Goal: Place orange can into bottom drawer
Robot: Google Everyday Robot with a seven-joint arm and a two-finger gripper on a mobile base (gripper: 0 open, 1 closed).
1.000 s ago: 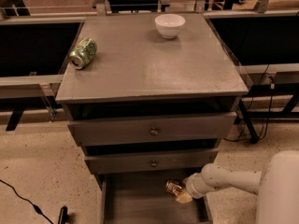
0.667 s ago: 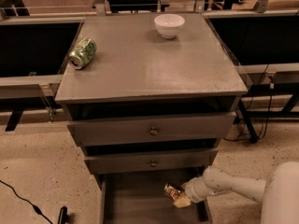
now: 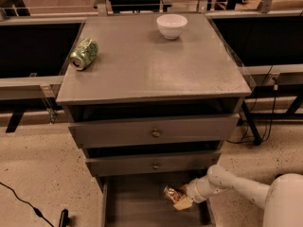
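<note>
The orange can (image 3: 172, 193) is small, with an orange and gold label and a silver end. It sits in my gripper (image 3: 180, 199), low over the floor of the open bottom drawer (image 3: 137, 205), toward its right side. My white arm reaches in from the lower right, and the gripper is shut on the can. The bottom drawer is pulled out below the two grey knobbed drawers.
A green and silver can (image 3: 84, 54) lies on its side at the left of the grey cabinet top (image 3: 151, 65). A white bowl (image 3: 172, 25) stands at the back. The upper two drawers (image 3: 155, 132) stick out slightly. A black cable (image 3: 28, 207) lies on the floor.
My gripper with the orange can has moved left and slightly down, deeper over the bottom drawer floor. Nothing on the cabinet top has moved.
</note>
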